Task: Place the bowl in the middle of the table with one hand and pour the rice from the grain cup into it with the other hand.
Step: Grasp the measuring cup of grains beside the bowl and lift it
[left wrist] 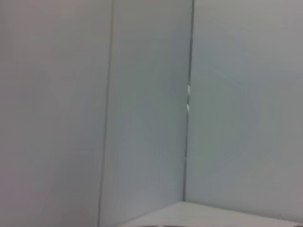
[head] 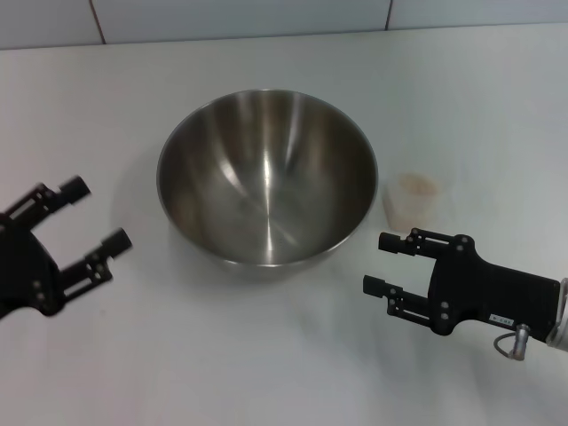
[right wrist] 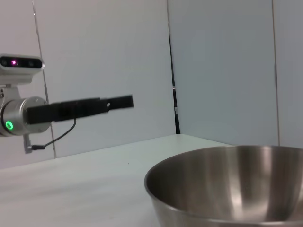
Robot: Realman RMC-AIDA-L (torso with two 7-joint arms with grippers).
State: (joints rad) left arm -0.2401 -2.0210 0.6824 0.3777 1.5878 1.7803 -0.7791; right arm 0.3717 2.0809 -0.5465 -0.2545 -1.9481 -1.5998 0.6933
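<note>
The steel bowl (head: 267, 176) stands upright on the white table (head: 266, 355), near its middle, and looks empty. It also shows in the right wrist view (right wrist: 232, 184). The small clear grain cup (head: 412, 199) stands just to the bowl's right, with pale rice (head: 418, 185) in it. My left gripper (head: 96, 214) is open and empty, left of the bowl and apart from it. My right gripper (head: 386, 264) is open and empty, in front of the cup and to the bowl's lower right. The left gripper shows far off in the right wrist view (right wrist: 80, 109).
A tiled wall (head: 266, 18) rises behind the table's far edge. The left wrist view shows only wall panels (left wrist: 142, 118) and a sliver of table edge.
</note>
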